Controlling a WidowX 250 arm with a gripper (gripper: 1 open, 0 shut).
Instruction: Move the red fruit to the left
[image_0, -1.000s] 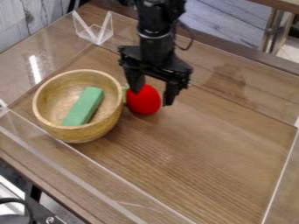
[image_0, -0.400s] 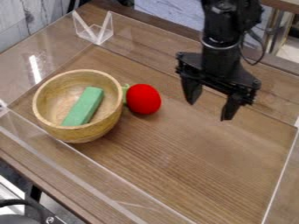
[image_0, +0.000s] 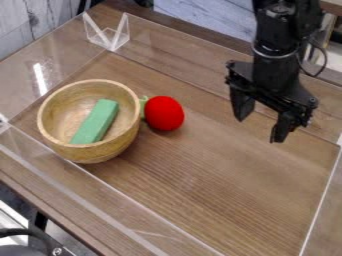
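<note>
My black jaws (image_0: 266, 121) point down over the brown wooden table (image_0: 201, 190) and stand wide, with nothing between them. They hang at the right side of the view, well apart from the small round bright red fruit (image_0: 163, 113). The red fruit rests on the table, just beside the right rim of the round light wooden bowl (image_0: 54, 128); I cannot tell if it touches the rim. Inside the bowl lies 1 green rectangular block (image_0: 95, 121), set at a slant. A low clear plastic wall (image_0: 174, 238) runs around the table, and a small clear folded plastic piece (image_0: 107, 33) stands at the far left corner.
</note>
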